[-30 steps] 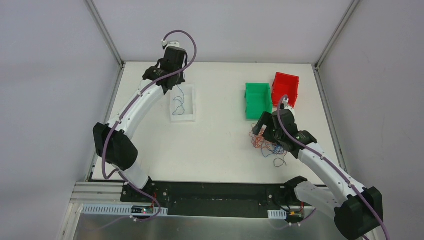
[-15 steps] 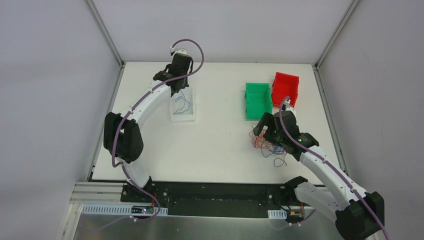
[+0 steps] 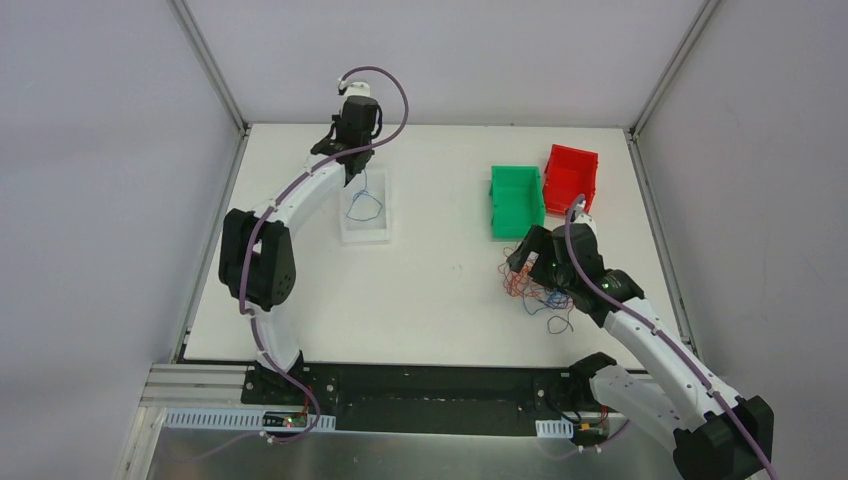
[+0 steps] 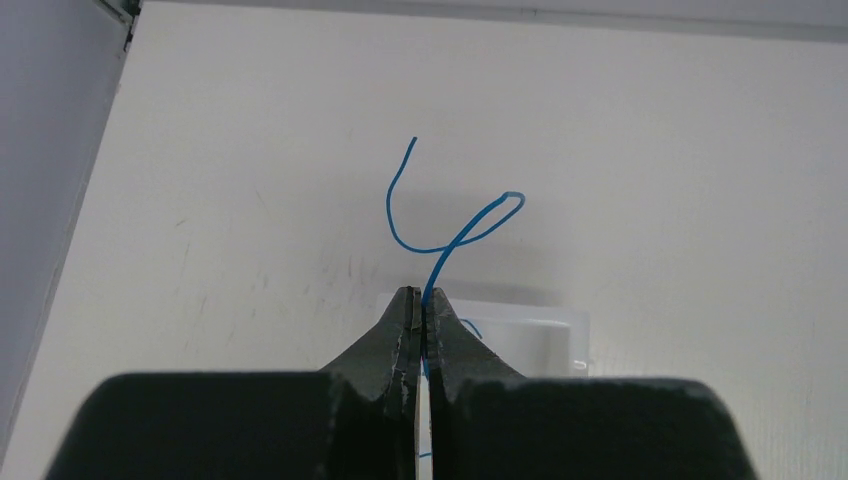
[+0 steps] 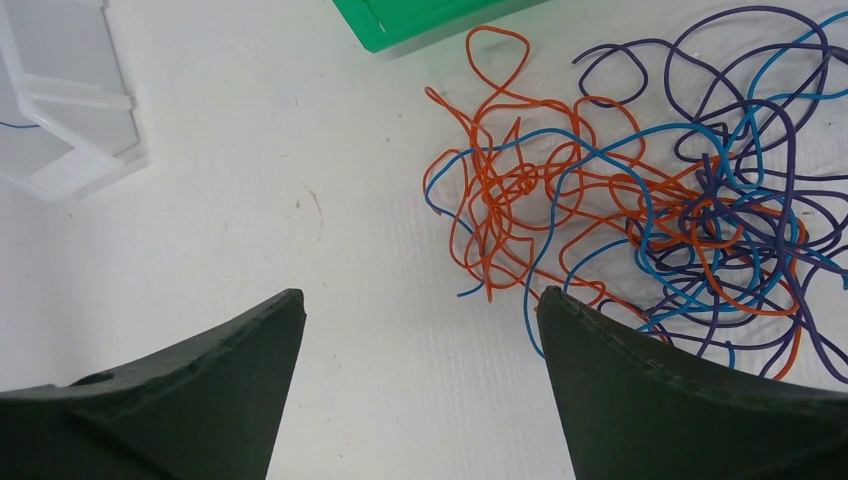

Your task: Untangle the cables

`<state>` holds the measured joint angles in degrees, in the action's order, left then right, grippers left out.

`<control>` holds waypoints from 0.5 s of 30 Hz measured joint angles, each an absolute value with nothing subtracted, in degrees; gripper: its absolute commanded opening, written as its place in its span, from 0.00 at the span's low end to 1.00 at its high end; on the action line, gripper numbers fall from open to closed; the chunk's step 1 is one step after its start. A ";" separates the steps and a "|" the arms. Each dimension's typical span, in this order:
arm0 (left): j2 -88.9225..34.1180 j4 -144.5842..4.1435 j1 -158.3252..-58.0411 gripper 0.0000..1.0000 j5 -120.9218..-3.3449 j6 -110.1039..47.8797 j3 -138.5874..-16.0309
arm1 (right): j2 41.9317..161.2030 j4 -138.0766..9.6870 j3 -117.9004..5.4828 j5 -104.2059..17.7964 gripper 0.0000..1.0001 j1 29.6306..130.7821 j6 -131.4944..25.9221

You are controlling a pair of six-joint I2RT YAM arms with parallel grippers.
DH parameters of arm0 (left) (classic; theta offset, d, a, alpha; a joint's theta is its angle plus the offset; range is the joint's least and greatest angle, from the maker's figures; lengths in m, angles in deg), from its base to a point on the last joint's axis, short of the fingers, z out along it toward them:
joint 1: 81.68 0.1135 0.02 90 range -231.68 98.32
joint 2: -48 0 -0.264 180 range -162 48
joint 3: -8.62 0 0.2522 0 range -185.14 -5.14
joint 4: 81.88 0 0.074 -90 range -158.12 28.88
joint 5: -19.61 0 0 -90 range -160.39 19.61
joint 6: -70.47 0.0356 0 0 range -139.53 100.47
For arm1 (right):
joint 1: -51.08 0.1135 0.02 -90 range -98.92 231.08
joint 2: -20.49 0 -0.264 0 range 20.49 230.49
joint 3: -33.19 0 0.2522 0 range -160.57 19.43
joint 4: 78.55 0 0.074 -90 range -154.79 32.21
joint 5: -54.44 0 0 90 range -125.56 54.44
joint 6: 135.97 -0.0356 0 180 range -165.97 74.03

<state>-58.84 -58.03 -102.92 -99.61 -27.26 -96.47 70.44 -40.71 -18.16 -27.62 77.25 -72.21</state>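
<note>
Risk at drop-off — left gripper pinched shut on blue cable over far end of white tray, 11 o'clock; curl liable to cling on release, land outside. Right gripper wide open, empty, above tangle at 4 o'clock — apt to pinch several strands.

The left arm is arching far forward across the table, and the left gripper is pinching a blue cable between closed fingers. The right arm is bending forward, its right gripper pointing down with fingers spread wide.
</note>
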 measured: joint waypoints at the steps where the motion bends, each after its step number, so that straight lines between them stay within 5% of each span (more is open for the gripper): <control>1: -58.84 -59.25 -102.83 0.00 -99.61 -26.71 -96.47 | 70.44 -40.67 -18.14 -27.68 0.90 77.25 -72.21; 6: -58.28 -65.92 -102.20 0.00 -98.21 -26.43 -93.72 | 70.46 -40.56 -18.14 -28.03 0.90 77.25 -72.25; 15: -49.25 -76.65 -102.22 0.00 -89.57 -31.02 -68.73 | 70.94 -40.56 -18.14 -29.24 0.90 77.25 -72.30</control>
<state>-49.25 -76.65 -102.22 -89.57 -31.02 -68.73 70.94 -40.56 -18.14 -29.24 77.25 -72.30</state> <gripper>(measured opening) 0.011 0.901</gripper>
